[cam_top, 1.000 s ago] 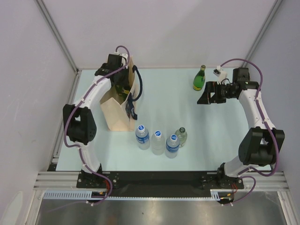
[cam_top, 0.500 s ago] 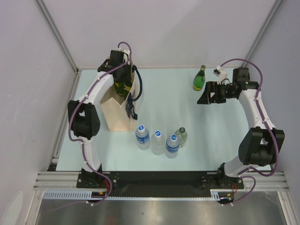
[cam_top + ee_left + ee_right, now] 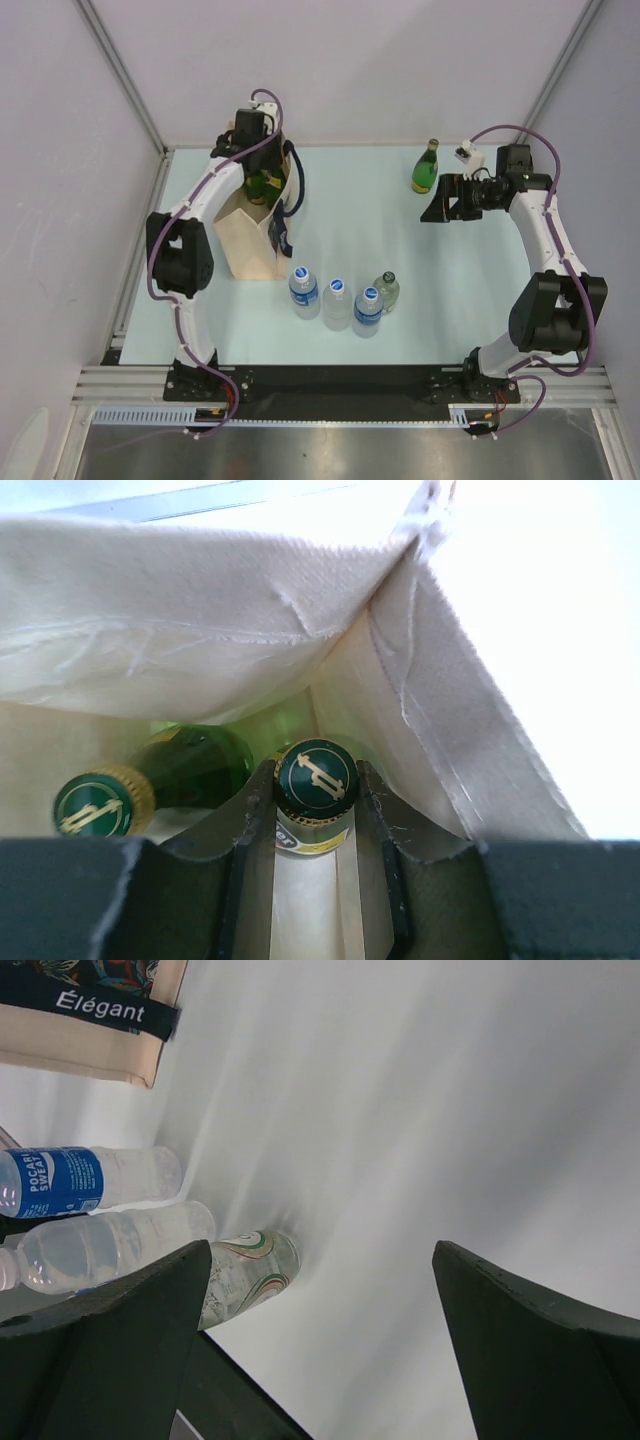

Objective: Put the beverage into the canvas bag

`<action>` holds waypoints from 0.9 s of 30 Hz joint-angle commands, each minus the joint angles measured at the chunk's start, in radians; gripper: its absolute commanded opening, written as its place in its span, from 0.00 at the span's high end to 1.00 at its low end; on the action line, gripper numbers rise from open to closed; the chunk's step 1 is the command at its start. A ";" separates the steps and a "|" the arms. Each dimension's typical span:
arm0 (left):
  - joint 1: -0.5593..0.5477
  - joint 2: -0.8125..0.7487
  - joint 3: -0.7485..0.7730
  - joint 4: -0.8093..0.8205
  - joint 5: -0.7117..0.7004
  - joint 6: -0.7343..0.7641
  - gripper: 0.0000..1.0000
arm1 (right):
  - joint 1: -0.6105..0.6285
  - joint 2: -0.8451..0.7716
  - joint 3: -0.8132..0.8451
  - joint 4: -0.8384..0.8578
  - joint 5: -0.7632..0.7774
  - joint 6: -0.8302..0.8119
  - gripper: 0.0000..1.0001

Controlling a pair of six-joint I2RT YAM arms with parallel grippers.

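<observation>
Partly done, I judge: inside the upright beige canvas bag (image 3: 250, 240) by the worktop's (image 3: 360, 220) left edge, the left gripper (image 3: 315, 815) clamps the neck of a gold-capped green glass bottle (image 3: 316, 777) beside a second green bottle (image 3: 95, 802); release remains. The weave is coarse, with stitched seams. The right gripper (image 3: 445, 200) gapes empty near another green bottle (image 3: 426, 168) at the far edge. Four clear bottles (image 3: 337, 303) wait near the front edge.
</observation>
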 commanded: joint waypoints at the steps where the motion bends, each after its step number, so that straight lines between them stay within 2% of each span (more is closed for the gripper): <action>1: -0.002 -0.102 -0.036 0.234 0.017 -0.002 1.00 | -0.003 -0.016 0.005 -0.008 -0.007 -0.008 0.00; 13: 0.026 -0.172 -0.218 0.308 0.050 -0.013 0.99 | 0.000 -0.019 -0.001 -0.016 -0.007 -0.016 0.00; 17: 0.029 -0.203 -0.255 0.302 0.041 -0.005 0.66 | 0.006 -0.016 0.000 -0.022 -0.012 -0.023 0.00; 19: 0.034 -0.218 -0.264 0.288 0.034 -0.002 0.56 | 0.012 -0.015 0.005 -0.024 -0.012 -0.025 0.00; 20: 0.035 -0.225 -0.266 0.285 0.025 -0.002 0.47 | 0.014 -0.012 0.006 -0.027 -0.010 -0.026 0.00; 27: 0.040 -0.275 -0.243 0.256 0.014 0.003 0.30 | 0.022 0.027 0.072 -0.109 0.023 -0.117 0.00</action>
